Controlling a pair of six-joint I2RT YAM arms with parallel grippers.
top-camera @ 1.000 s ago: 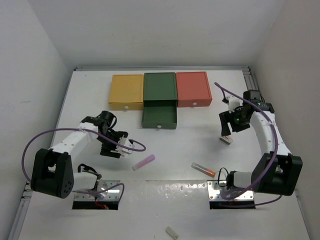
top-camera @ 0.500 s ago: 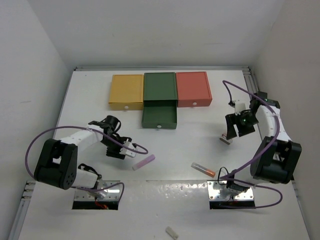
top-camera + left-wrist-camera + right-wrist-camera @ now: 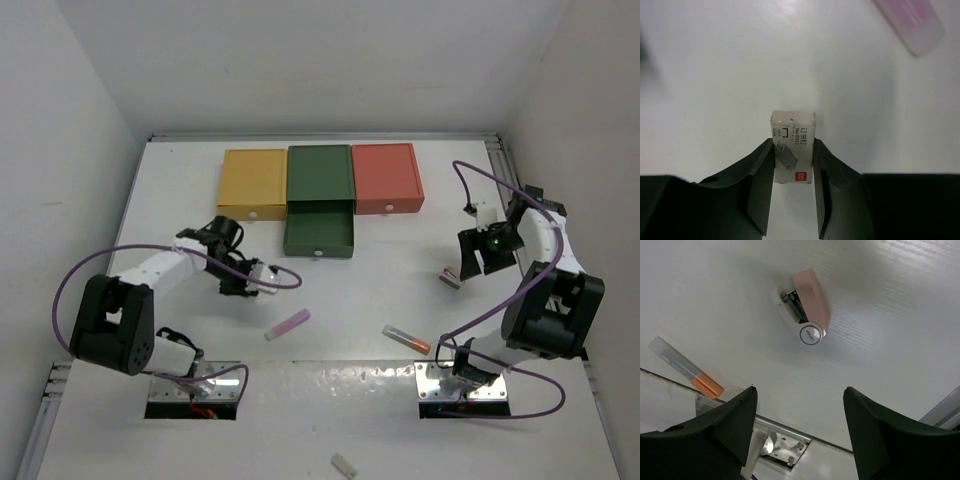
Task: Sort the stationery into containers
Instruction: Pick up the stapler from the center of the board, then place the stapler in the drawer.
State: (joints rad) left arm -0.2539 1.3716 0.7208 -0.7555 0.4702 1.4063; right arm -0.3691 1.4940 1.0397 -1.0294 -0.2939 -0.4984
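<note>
Pinching a white staple box (image 3: 793, 150) — left fingers (image 3: 757, 192); right fingers (image 3: 725, 425) wide apart.

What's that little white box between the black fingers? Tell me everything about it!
The small white cardboard box is rectangular, printed with characters, "No 0012", a drawing of staples and a red mark near one end. It looks closed and seems to be held above the white table. The left gripper clamps its two long sides.
</note>
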